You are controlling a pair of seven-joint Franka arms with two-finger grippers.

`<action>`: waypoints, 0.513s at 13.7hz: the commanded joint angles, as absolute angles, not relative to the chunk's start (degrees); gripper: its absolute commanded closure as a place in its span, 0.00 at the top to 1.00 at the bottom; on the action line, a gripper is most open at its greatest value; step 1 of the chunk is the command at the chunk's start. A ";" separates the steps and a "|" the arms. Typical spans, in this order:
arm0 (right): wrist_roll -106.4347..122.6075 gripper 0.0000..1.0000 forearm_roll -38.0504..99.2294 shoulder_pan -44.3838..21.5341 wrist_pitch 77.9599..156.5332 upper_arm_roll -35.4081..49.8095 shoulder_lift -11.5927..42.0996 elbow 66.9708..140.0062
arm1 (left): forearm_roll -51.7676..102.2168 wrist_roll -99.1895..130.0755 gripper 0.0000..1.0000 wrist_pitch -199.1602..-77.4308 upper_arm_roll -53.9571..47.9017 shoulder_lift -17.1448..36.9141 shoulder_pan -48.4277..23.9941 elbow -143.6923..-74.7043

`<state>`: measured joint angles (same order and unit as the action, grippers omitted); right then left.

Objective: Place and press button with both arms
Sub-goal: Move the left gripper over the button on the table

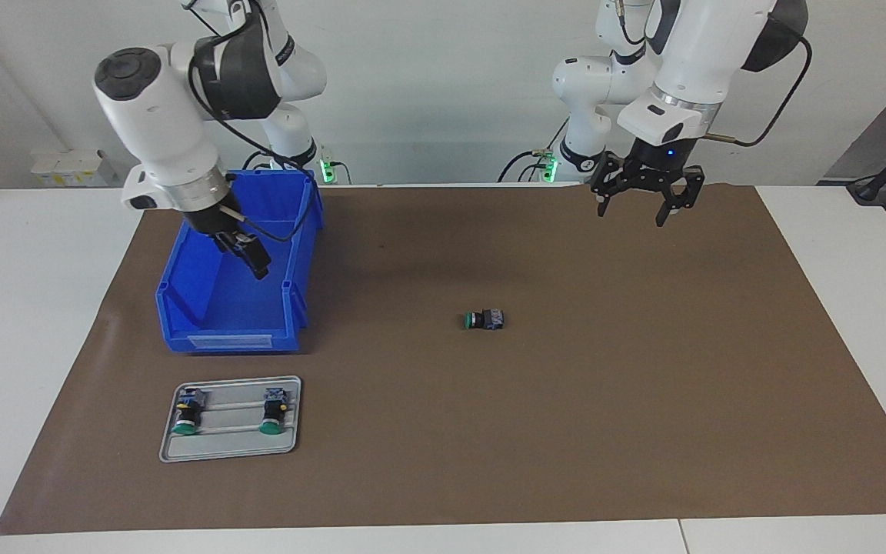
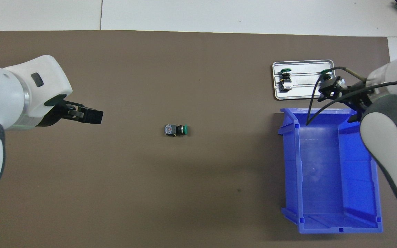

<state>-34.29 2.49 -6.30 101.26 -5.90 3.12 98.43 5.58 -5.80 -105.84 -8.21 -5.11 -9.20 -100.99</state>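
Two green-capped buttons (image 1: 229, 414) already sit in the grey metal tray (image 1: 231, 446), beside the blue bin (image 1: 231, 323). The third button (image 1: 484, 319) lies on its side mid-mat, untouched and unobstructed. The left gripper (image 1: 637, 201) hangs spread and empty; the right gripper (image 1: 247, 254), released too, is over the bin. Picking, placing and pressing remain.

I can read no text anywhere — the pale label strip on the blue bin (image 1: 229, 341) (its front wall) shows me no legible writing.
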 commanded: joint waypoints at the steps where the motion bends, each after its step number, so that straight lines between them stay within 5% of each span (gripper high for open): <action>1: -22.10 1.00 2.82 -3.52 101.16 -5.45 1.15 98.01 | 8.17 -15.00 1.00 -110.82 -7.38 -2.30 -12.73 -102.74; 7: -11.81 1.00 -0.08 -2.64 90.82 -5.98 1.05 85.63 | 8.00 -29.96 0.99 -121.10 -7.38 7.46 -21.78 -102.39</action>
<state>-16.01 1.24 -3.37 95.37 -6.18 0.82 89.86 7.54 -26.33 -117.99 -8.35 5.61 -18.84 -102.57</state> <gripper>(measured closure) 0.000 0.000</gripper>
